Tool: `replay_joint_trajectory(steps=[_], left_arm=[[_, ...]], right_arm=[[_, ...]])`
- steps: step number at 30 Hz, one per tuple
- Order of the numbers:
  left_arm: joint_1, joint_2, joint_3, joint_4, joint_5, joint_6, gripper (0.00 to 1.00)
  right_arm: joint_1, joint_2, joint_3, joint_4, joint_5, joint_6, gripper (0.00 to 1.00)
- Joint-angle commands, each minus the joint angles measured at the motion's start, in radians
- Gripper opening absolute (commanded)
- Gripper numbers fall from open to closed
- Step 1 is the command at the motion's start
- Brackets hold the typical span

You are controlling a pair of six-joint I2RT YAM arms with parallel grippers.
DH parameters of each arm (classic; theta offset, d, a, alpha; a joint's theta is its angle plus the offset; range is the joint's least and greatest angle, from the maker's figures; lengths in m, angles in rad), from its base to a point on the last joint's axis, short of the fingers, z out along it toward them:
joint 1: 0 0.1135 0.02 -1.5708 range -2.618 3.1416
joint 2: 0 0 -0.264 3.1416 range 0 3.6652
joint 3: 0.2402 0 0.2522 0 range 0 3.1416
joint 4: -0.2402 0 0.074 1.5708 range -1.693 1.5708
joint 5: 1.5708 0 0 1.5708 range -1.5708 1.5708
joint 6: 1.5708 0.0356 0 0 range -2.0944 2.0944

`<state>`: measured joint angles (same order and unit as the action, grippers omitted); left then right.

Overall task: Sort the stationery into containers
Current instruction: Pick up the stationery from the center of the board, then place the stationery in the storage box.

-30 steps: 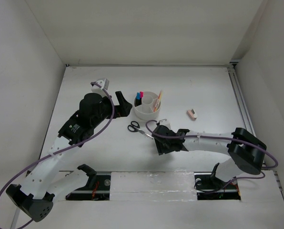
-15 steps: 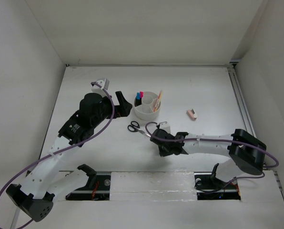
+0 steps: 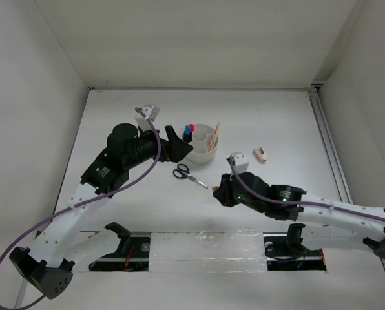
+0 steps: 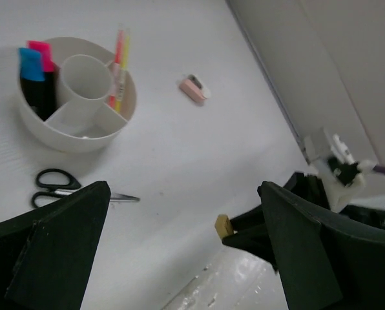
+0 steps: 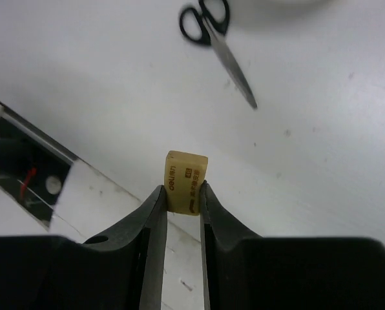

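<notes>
The white divided tub [image 3: 202, 154] stands mid-table and also shows in the left wrist view [image 4: 76, 139]. It holds the pink and blue highlighters [image 4: 34, 68] and the thin pencil and pen [image 4: 120, 71]. The black-handled scissors [image 3: 188, 174] lie on the table just in front of it. My right gripper [image 5: 179, 194] is shut on the tan eraser [image 5: 185, 179] and holds it above the table, right of the scissors [image 5: 217, 39]. The pinkish eraser [image 3: 260, 154] lies right of the tub. My left gripper [image 4: 183, 190] is open and empty, just left of the tub.
White walls close in the table on the left, back and right. A metal rail [image 3: 205, 245] with the arm bases runs along the near edge. The right arm [image 3: 322, 210] stretches low across the front right.
The right gripper has come up off the table beside the scissors with the tan eraser and the arm has swung right. The left gripper has moved right, closer to the tub.
</notes>
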<state>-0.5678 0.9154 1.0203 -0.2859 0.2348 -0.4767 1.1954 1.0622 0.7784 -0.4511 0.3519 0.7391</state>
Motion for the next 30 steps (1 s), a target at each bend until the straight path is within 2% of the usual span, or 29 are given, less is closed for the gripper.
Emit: replay_joint_trajectory(steps=[1, 4, 9, 14, 25, 30], left_arm=[[-0.001, -0.006, -0.009, 0.143, 0.272, -0.017, 1.00], [-0.001, -0.006, -0.034, 0.204, 0.407, -0.046, 1.00], [-0.001, 0.004, -0.101, 0.359, 0.538, -0.147, 1.00], [-0.027, 0.025, -0.134, 0.422, 0.538, -0.166, 0.97], [-0.052, 0.120, -0.172, 0.499, 0.518, -0.201, 0.90], [-0.052, 0.148, -0.172, 0.490, 0.506, -0.201, 0.80]], right_arm=[[0.000, -0.131, 0.021, 0.127, 0.073, -0.195, 0.00], [0.000, -0.197, 0.021, 0.173, 0.088, -0.285, 0.00], [0.000, -0.232, 0.012, 0.236, 0.079, -0.359, 0.00], [0.000, -0.258, 0.013, 0.296, 0.099, -0.382, 0.00], [0.000, -0.162, 0.074, 0.408, 0.084, -0.445, 0.00], [0.000, -0.133, 0.084, 0.468, 0.073, -0.495, 0.00]])
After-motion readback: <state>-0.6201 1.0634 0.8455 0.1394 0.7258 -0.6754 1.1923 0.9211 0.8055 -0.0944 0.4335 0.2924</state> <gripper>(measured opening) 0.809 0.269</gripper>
